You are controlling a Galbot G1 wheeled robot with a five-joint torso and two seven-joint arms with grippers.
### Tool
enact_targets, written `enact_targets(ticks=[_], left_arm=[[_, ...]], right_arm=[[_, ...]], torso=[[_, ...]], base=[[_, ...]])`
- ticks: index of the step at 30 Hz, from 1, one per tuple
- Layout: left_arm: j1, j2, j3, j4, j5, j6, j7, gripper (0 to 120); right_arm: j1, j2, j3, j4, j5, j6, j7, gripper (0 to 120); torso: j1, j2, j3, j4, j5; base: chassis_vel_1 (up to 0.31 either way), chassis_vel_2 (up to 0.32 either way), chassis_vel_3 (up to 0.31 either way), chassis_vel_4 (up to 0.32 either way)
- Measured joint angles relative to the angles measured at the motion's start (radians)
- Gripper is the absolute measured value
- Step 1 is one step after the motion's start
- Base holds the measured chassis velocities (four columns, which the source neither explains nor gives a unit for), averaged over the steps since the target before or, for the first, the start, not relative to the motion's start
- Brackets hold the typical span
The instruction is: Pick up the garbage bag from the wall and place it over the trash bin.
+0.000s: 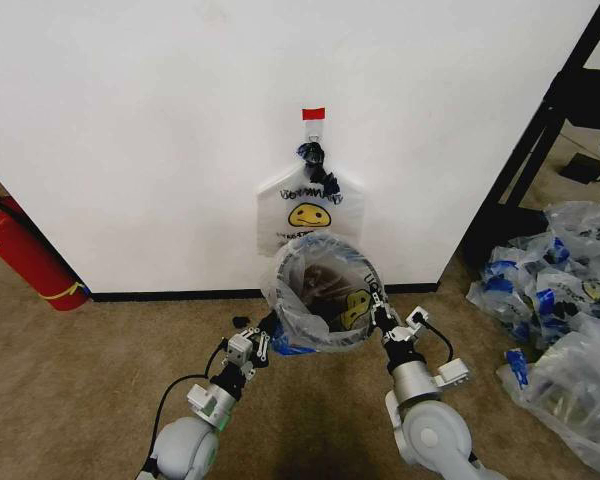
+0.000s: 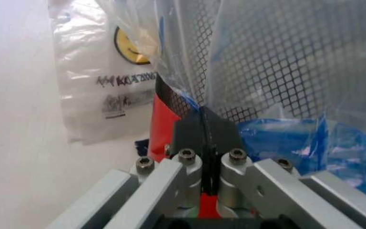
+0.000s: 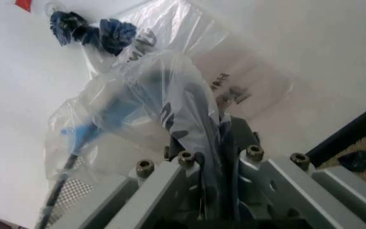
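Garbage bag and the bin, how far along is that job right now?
Mostly done: the garbage bag is off the wall and opened over the rim of the trash bin, which stands on the floor below a second smiley bag hanging on the hook. In hand: the left gripper and the right gripper are both shut on the bag's edge at opposite sides. Left: letting go and pulling the arms back.

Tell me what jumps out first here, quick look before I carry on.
The garbage bag stretched open over the trash bin, held on either side by the left gripper and right gripper, both shut on its plastic. Behind, a second smiley bag hangs from the hook on the wall.
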Motion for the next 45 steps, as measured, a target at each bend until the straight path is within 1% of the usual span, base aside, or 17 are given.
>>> enact_targets(ticks=[9,14,18,20,21,24,27,28,31,33,36,38,40,41,43,44,45], left_arm=[[-0.037,-0.007,-0.005,0.074,0.016,-0.063,-0.1,0],[-0.04,-0.005,-0.006,0.077,0.009,-0.074,-0.106,0],[-0.033,0.004,-0.015,0.069,-0.02,-0.1,-0.034,19],[-0.03,0.005,-0.018,0.066,-0.023,-0.1,-0.016,21],[-0.02,0.009,-0.028,0.059,-0.029,-0.101,0.053,27],[-0.007,0.012,-0.051,0.056,-0.029,-0.11,0.167,39],[-0.007,0.016,-0.08,0.067,-0.011,-0.133,0.242,51],[-0.007,0.016,-0.08,0.067,-0.011,-0.133,0.242,51],[-0.015,0.022,-0.1,0.082,-0.012,-0.16,0.25,61],[-0.022,0.026,-0.107,0.09,-0.024,-0.171,0.232,73],[-0.035,0.028,-0.122,0.099,-0.054,-0.18,0.222,84],[-0.036,0.029,-0.126,0.099,-0.061,-0.18,0.223,88],[-0.038,0.039,-0.146,0.1,-0.111,-0.181,0.265,97],[-0.038,0.04,-0.149,0.1,-0.121,-0.181,0.275,97],[-0.027,0.062,-0.181,0.097,-0.221,-0.18,0.407,100],[-0.027,0.062,-0.181,0.097,-0.221,-0.18,0.407,100],[-0.02,0.07,-0.19,0.092,-0.251,-0.175,0.458,100]], right_arm=[[0.007,0.007,-0.008,0.006,0.011,-0.014,0.007,2],[0.009,0.008,-0.007,0.006,0.01,-0.014,0.007,2],[0.01,0.009,-0.003,0.004,0.006,-0.012,0.008,2],[0.01,0.009,-0.002,0.003,0.005,-0.012,0.008,2],[0.012,0.009,0.001,0.0,0.002,-0.01,0.008,2],[0.021,0.009,0.005,-0.013,-0.011,-0.007,-0.001,2],[0.032,0.001,0.008,-0.033,-0.019,-0.007,-0.024,2],[0.032,0.001,0.008,-0.033,-0.019,-0.007,-0.024,2],[0.038,-0.013,0.015,-0.047,-0.02,-0.008,-0.049,2],[0.038,-0.023,0.017,-0.061,-0.025,-0.01,-0.071,2],[0.037,-0.038,0.023,-0.092,-0.051,-0.012,-0.125,2],[0.037,-0.042,0.025,-0.097,-0.056,-0.013,-0.135,2],[0.036,-0.058,0.034,-0.123,-0.073,-0.017,-0.18,2],[0.037,-0.061,0.036,-0.129,-0.077,-0.017,-0.189,2],[0.043,-0.079,0.049,-0.171,-0.116,-0.012,-0.247,2],[0.043,-0.079,0.049,-0.171,-0.116,-0.012,-0.247,2],[0.046,-0.085,0.053,-0.189,-0.132,-0.004,-0.276,2]], torso=[[0.0,0.0,0.0,-0.0001,-0.0001],[0.0,0.0,0.0,0.0,-0.0001],[0.0,0.0,0.0,-0.0001,-0.0001],[0.0,0.0,0.0,-0.0001,-0.0002],[0.0,0.0,0.0,-0.0002,0.0001],[0.0,0.0,0.0,-0.0001,0.0],[0.0,0.0,0.0,0.0,-0.0001],[0.0,0.0,0.0,0.0,-0.0001],[0.0,0.0,0.0,-0.0001,-0.0002],[0.0,0.0,0.0,-0.0001,0.0],[0.0,0.0,0.0,-0.0002,-0.0002],[0.0,0.0,0.0,-0.0002,-0.0002],[0.0,0.0,0.0,-0.0002,0.0],[0.0,0.0,0.0,-0.0001,-0.0001],[0.0,0.0,0.0,-0.0003,0.0],[0.0,0.0,0.0,-0.0003,0.0],[0.0,0.0,0.0,0.0001,0.0001]], base=[[0.0,0.0,0.0,0.0],[0.0,0.0,0.0,0.0],[0.0,0.0,0.0,0.0],[0.0,0.0,0.0,0.0],[0.0,0.0,0.0,0.0],[0.0,0.0,0.0,0.0],[0.0,0.0,0.0,0.0],[0.0,0.0,0.0,0.0],[0.0,0.0,0.0,0.0],[0.0,0.0,0.0,0.0],[0.0,0.0,0.0,0.0],[0.0,0.0,0.0,0.0],[0.0,0.0,0.0,0.0],[0.0,0.0,0.0,0.0],[0.0,0.0,0.0,0.0],[0.0,0.0,0.0,0.0],[0.0,0.0,0.0,0.0]])
